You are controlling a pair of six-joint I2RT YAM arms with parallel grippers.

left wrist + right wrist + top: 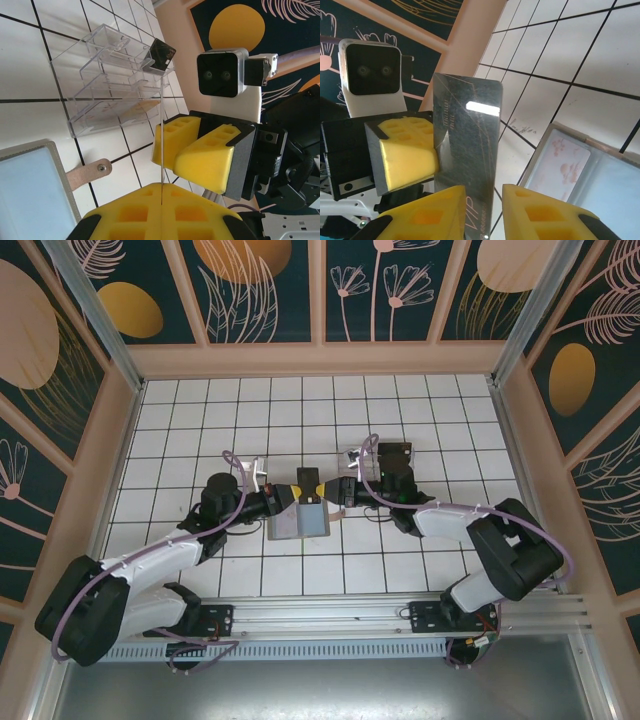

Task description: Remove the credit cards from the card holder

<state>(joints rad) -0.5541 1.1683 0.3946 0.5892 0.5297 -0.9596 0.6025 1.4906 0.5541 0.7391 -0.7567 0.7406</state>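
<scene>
The card holder (298,523) lies open on the tiles, blue-grey inside (30,190), tan strap tab (85,172) pointing away. Just above it, my left gripper (162,186) is shut on a dark credit card (467,145) marked VIP, seen edge-on in the left wrist view (162,135). My right gripper (482,192) faces the left one with its fingers either side of the card's free end. The card rests against one finger, with a gap to the other. A pale pink-patterned card (565,167) sits in the holder's pocket (610,180).
A clear plastic tray (105,80) stands on the tiles beyond the holder, with a dark card (162,54) at its far end. Both arms meet at the table's centre (312,490). Dark teal walls with peach frames ring the tiled floor.
</scene>
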